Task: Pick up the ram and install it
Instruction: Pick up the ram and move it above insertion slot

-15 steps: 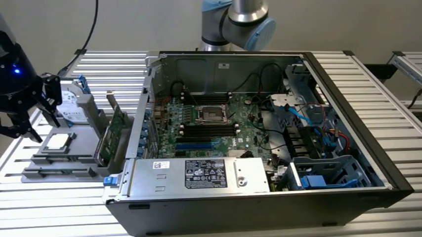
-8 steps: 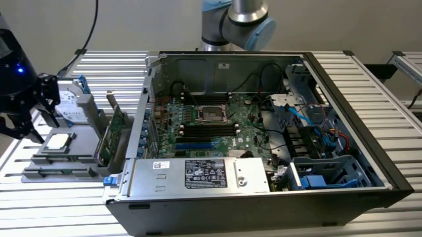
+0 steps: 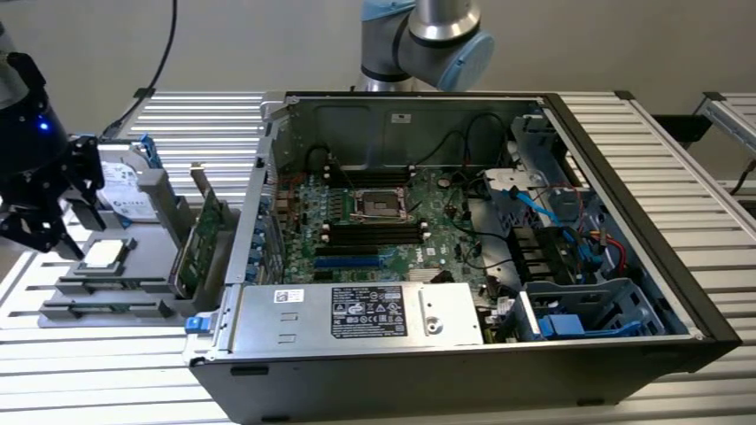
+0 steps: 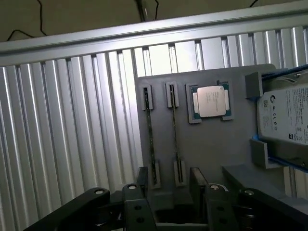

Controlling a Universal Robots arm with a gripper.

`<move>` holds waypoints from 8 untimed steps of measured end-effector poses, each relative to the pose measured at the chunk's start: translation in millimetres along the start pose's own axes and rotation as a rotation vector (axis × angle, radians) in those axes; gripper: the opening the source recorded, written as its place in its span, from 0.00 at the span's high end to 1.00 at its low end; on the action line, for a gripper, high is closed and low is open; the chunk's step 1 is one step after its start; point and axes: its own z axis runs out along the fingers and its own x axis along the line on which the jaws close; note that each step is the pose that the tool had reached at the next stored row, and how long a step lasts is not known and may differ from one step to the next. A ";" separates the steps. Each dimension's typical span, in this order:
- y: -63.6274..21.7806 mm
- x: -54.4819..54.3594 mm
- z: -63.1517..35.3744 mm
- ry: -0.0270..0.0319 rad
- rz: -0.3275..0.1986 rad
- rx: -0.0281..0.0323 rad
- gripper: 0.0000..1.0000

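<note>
Wrist view: tray [image 4: 207, 144] holds two ram sticks [image 4: 175, 134], a processor [image 4: 211, 102], a hard drive [image 4: 284, 115]; claw [image 4: 169, 180] spread wide, empty.

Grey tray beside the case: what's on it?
A processor chip, two ram sticks standing on edge, a hard drive and a green card. In the wrist view, the open gripper covers one edge of the tray.
</note>
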 end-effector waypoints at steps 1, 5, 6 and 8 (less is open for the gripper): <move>0.2 0.0 1.1 0.0003 -0.009 0.0002 0.52; 3.5 0.4 6.9 0.0015 -0.030 0.0004 0.52; 5.3 0.5 9.1 0.0015 -0.033 0.0006 0.52; 8.0 0.7 12.6 0.0016 -0.039 0.0010 0.52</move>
